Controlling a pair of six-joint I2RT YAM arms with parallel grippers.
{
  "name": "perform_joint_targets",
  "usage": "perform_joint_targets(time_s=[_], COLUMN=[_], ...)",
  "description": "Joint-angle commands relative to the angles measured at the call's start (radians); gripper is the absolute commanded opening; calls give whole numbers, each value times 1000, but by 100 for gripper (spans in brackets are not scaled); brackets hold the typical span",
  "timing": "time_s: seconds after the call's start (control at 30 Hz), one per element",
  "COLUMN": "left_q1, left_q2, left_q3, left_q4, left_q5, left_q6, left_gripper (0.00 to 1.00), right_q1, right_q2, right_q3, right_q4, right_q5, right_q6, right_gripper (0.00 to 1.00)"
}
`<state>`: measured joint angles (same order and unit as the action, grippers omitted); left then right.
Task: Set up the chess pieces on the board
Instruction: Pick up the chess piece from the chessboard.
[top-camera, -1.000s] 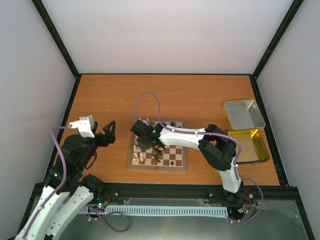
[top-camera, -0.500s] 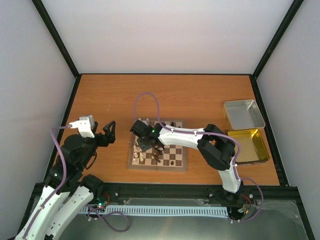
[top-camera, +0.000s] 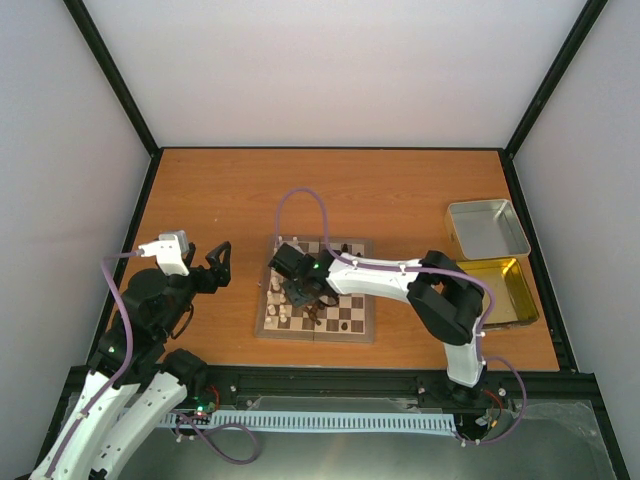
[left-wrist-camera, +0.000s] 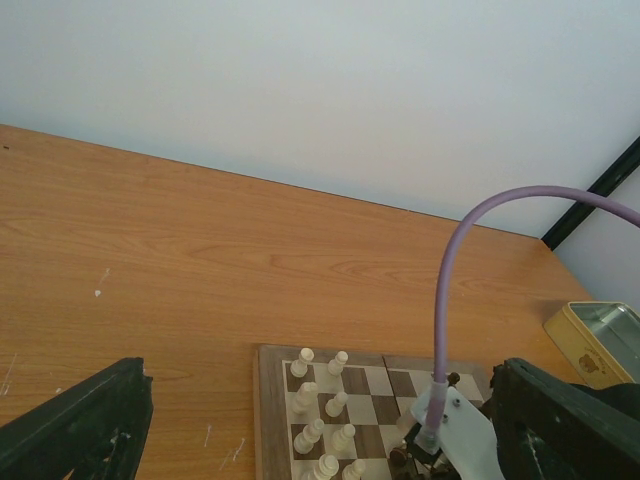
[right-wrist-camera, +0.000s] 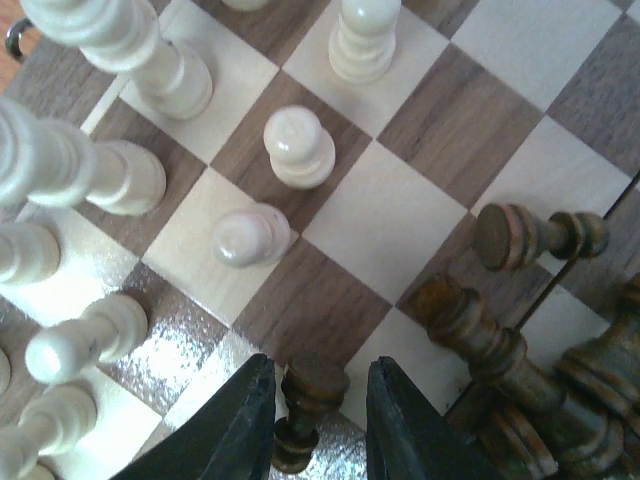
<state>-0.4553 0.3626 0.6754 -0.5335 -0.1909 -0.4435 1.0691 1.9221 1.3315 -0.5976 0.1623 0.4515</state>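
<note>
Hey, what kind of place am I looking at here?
Most likely a robotics lab test cell: two robot arms bolted at the edge of an orange table, fenced by a black frame and plain white walls, with a chessboard and metal trays laid out.

The left gripper has its black fingers spread wide, one in each lower corner of the frame. Between them, at bottom centre, the chessboard lies on the orange wooden table, with cream-white chessmen standing on its left part. A purple cable arches up from a white arm link at lower right. A yellow tray sits at the right edge.
</note>
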Motion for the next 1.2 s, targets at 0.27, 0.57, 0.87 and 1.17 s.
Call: perform_joint_targets(time_s=[0.27, 0.57, 0.87, 1.17], left_q1=[6, 6, 6, 6], left_q2=[16, 17, 14, 18], left_q3=[11, 11, 12, 9], left_q4=[-8, -10, -8, -6], left_q5=[-6, -7, -6, -3], left_q6=[-13, -14, -14, -12], left_gripper=[93, 93, 93, 93], right_q1=[-3, -1, -1, -2], right_q2=[-65, -13, 27, -29], right_q3=[-35, -11, 12, -13], right_q4=[48, -27, -55, -25], right_q5=[-28, 5, -14, 39], right_q6=[43, 74, 85, 93], right_gripper=[27, 27, 16, 4])
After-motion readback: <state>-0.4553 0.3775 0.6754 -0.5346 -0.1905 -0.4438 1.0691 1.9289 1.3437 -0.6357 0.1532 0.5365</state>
